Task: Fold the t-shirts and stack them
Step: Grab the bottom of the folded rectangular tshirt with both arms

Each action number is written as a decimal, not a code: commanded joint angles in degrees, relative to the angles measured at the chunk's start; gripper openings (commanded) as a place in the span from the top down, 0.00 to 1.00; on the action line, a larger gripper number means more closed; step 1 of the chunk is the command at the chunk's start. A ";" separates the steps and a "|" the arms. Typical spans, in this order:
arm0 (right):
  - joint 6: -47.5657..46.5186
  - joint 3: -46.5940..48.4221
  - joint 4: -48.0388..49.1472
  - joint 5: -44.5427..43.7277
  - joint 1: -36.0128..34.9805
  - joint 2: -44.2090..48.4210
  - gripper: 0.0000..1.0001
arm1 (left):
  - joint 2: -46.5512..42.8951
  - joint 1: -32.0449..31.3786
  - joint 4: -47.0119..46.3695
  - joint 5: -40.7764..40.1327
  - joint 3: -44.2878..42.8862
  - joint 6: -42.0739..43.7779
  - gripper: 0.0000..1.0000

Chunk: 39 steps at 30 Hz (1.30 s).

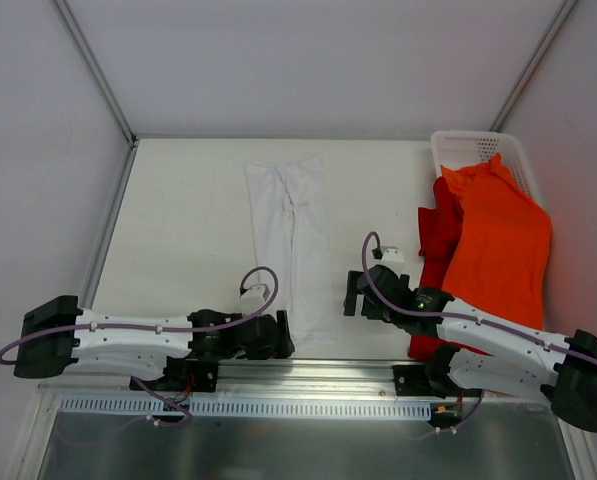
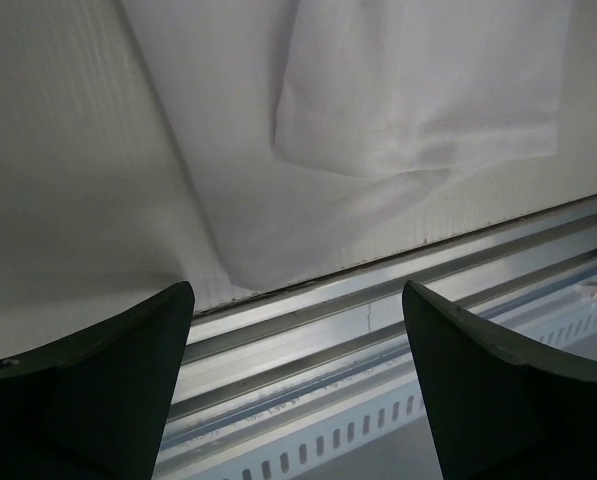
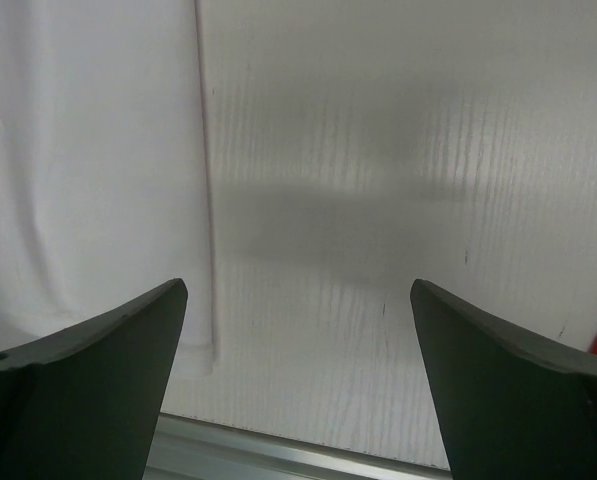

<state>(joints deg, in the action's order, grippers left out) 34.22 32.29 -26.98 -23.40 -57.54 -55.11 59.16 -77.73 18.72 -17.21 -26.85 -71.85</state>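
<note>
3 t-shirts: white [image 1: 290, 240], orange [image 1: 498, 260], red [image 1: 438, 230]

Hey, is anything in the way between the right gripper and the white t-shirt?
Nothing visible. The right gripper hangs open over bare table, just beside the edge of the white t-shirt.

The white table [image 1: 178, 230] before you. At its middle lies the white t-shirt [image 1: 293, 240], folded into a long narrow strip reaching your near edge. In the far right corner stands the mesh basket [image 1: 475, 150]; beside it lies the crumpled red t-shirt [image 1: 437, 235], with the orange t-shirt [image 1: 500, 255] draped from the basket across it.
</note>
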 commanded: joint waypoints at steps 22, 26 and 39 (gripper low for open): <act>7.88 -9.62 19.86 8.38 -3.54 -5.35 0.25 | 8.61 -6.20 2.46 -21.02 8.04 -28.16 0.30; 10.86 -7.43 19.60 6.70 -8.36 -10.09 0.26 | 9.83 -6.29 2.64 -21.72 7.52 -27.81 0.31; 17.99 -2.76 16.88 3.10 -18.31 -20.38 0.79 | 7.47 -6.29 2.64 -20.50 9.80 -29.31 0.48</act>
<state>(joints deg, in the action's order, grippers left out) 48.69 29.67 -6.42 -19.27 -74.81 -73.95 65.10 -83.66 12.27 -41.36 -20.73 -101.19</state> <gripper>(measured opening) 0.271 0.541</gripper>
